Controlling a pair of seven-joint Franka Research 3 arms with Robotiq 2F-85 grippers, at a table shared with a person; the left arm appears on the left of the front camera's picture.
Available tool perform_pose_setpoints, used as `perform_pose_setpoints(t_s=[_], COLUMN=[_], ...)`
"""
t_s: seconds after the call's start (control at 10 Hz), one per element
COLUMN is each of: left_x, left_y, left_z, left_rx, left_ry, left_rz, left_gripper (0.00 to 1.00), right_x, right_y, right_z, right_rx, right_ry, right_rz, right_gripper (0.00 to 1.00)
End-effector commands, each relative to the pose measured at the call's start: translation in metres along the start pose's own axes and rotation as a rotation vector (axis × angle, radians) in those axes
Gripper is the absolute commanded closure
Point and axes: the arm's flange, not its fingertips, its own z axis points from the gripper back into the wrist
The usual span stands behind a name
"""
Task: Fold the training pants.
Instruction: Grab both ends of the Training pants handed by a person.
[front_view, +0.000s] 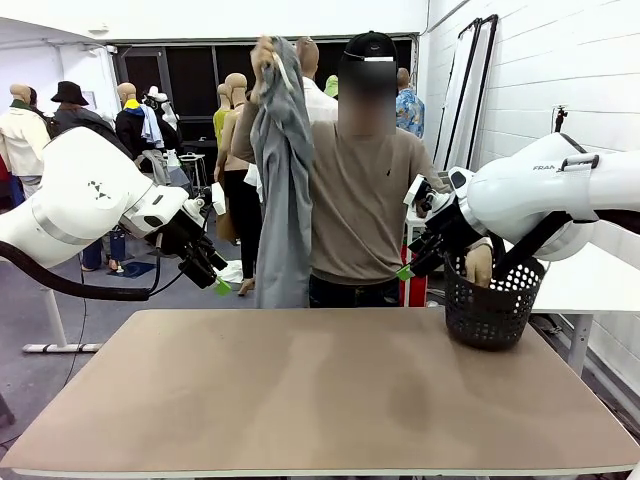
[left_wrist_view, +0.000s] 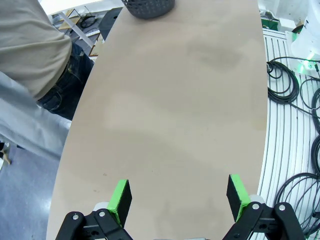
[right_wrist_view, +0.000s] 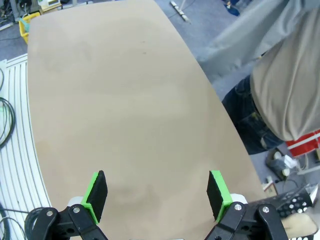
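Observation:
A person at the far side of the table holds the light grey training pants (front_view: 283, 170) up by the waistband, so they hang down beside the person's body past the far table edge. The hanging grey cloth also appears as training pants (left_wrist_view: 25, 125) beside the table and as training pants (right_wrist_view: 255, 35). My left gripper (front_view: 212, 275) hovers above the table's left far corner, open, with nothing between its green pads (left_wrist_view: 120, 199). My right gripper (front_view: 412, 262) hangs open near the basket, its fingers (right_wrist_view: 95, 195) wide apart over bare table.
A black perforated basket (front_view: 491, 305) stands on the brown table (front_view: 320, 390) at the far right. The person (front_view: 362, 180) stands close against the far edge. Cables (left_wrist_view: 295, 90) lie on the floor beside the table.

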Motion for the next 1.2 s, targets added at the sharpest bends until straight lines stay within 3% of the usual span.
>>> perform_pose_setpoints(t_s=[0.0, 1.1], left_x=[-0.0009, -0.0009], left_y=[0.0018, 0.0018], left_z=[0.0013, 0.0013], left_rx=[-0.015, -0.015], left_ry=[-0.013, -0.013], left_rz=[-0.003, -0.003], left_gripper=[0.00, 0.00], right_x=[-0.0007, -0.0007], right_y=[-0.0008, -0.0008], right_z=[-0.0003, -0.0003], right_rx=[0.005, 0.005], right_ry=[0.000, 0.000], right_rz=[0.010, 0.010], right_gripper=[0.00, 0.00])
